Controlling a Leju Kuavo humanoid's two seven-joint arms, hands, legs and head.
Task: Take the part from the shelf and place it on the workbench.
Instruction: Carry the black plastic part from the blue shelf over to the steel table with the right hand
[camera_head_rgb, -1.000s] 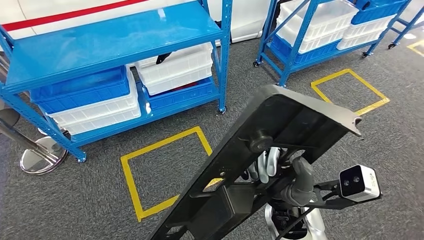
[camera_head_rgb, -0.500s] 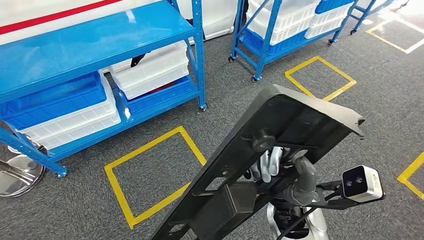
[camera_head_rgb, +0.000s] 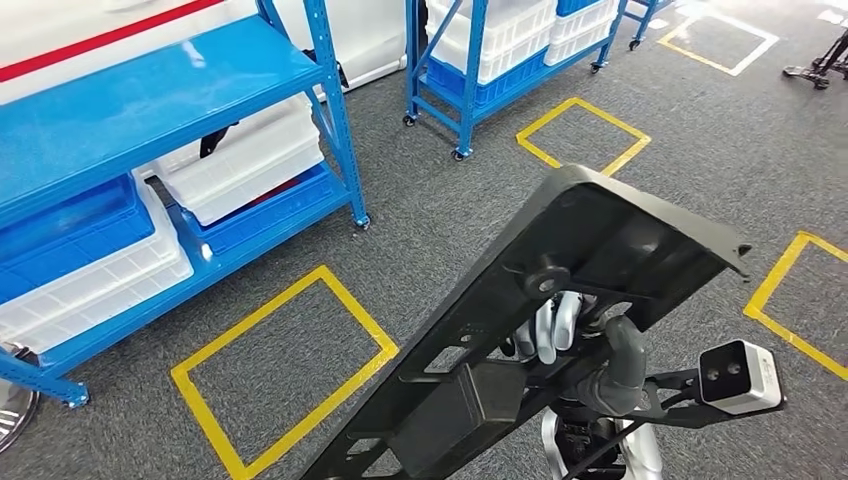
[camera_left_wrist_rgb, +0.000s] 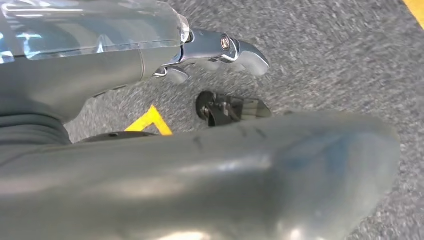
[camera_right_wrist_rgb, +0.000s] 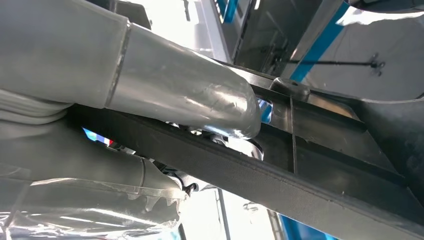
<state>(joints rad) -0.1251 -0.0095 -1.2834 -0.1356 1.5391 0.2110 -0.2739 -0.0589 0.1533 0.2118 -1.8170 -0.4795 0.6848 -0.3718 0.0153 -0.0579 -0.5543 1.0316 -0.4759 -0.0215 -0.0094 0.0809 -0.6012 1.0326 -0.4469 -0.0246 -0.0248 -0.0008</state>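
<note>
The right hand (camera_head_rgb: 560, 330) grips the long black part (camera_head_rgb: 560, 290) from beneath, tilted above the grey carpet (camera_head_rgb: 430, 220) near the blue shelf (camera_head_rgb: 150, 110); the left hand's (camera_left_wrist_rgb: 220, 47) state I cannot tell.

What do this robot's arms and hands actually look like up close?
The right robot hand has pale silvery-white fingers and a thick grey thumb. A small white camera box with dark lenses sits on a black bracket at the wrist, with thin black cables beside it. The left robot hand shows shiny silver fingers and a smooth grey cover.
</note>
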